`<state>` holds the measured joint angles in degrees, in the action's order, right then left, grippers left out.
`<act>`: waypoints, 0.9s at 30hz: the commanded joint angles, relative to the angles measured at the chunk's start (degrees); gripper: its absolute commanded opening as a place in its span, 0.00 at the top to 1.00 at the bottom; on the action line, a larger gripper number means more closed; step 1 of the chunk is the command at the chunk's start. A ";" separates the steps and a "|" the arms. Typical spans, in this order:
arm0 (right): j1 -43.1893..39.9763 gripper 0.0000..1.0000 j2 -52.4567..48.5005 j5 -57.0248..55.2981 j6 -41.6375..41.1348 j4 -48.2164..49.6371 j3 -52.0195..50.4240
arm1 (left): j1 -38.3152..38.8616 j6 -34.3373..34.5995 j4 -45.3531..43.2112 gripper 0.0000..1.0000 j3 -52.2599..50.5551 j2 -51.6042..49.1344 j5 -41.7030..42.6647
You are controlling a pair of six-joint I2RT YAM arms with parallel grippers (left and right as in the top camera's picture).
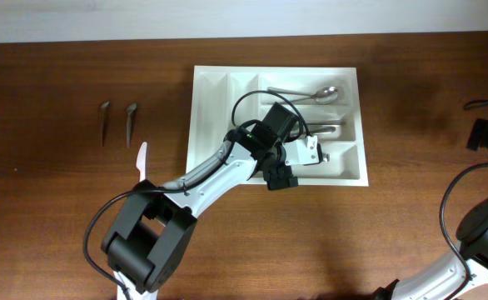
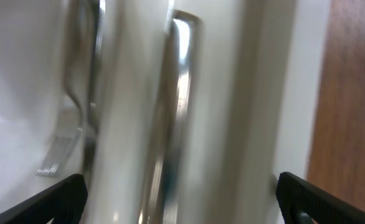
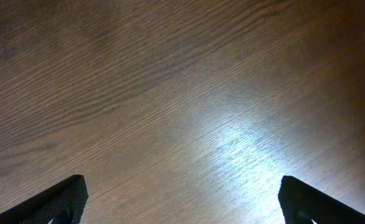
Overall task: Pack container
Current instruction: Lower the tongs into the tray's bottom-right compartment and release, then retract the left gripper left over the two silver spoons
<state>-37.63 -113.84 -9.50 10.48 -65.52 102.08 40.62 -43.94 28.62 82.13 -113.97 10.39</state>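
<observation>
The container (image 1: 213, 117) is a white cutlery tray in the middle of the table. A spoon (image 1: 311, 93) lies in its far long compartment and a fork (image 1: 331, 129) in the middle one. My left gripper (image 1: 306, 154) hangs low over the near long compartment. In the blurred left wrist view its jaws (image 2: 182, 186) stand wide open over a metal handle (image 2: 181, 93) that lies in the tray (image 2: 257, 93), beside the fork tines (image 2: 61, 146). My right gripper (image 3: 181, 186) is open above bare wood with nothing between its fingers.
Two dark utensils (image 1: 104, 121) (image 1: 131, 121) and a small white piece (image 1: 141, 157) lie on the table left of the tray. The right arm (image 1: 477, 225) sits at the right edge. The left arm (image 1: 202, 179) crosses the tray's near left corner.
</observation>
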 commanded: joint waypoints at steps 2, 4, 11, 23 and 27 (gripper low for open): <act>0.11 0.01 0.11 0.07 -0.50 0.00 -0.31 | 0.22 -0.55 -2.91 0.01 1.53 0.28 -4.17; 0.11 0.01 0.11 0.07 -0.50 0.00 -0.31 | 0.20 -0.52 -3.78 0.01 2.64 0.81 -6.27; 0.11 0.01 0.11 0.07 -0.50 0.00 -0.31 | -0.66 3.21 -4.17 0.01 10.67 5.97 -8.04; 0.11 0.01 0.11 0.07 -0.50 0.00 -0.31 | -2.40 9.79 9.49 0.01 12.41 11.34 -21.86; 0.11 0.02 0.11 0.09 -0.50 0.00 -0.31 | -6.32 34.18 5.27 0.01 12.66 11.34 -33.73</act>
<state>-37.63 -113.84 -9.50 10.50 -65.54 102.08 38.35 -29.82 35.42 94.59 -102.65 -11.14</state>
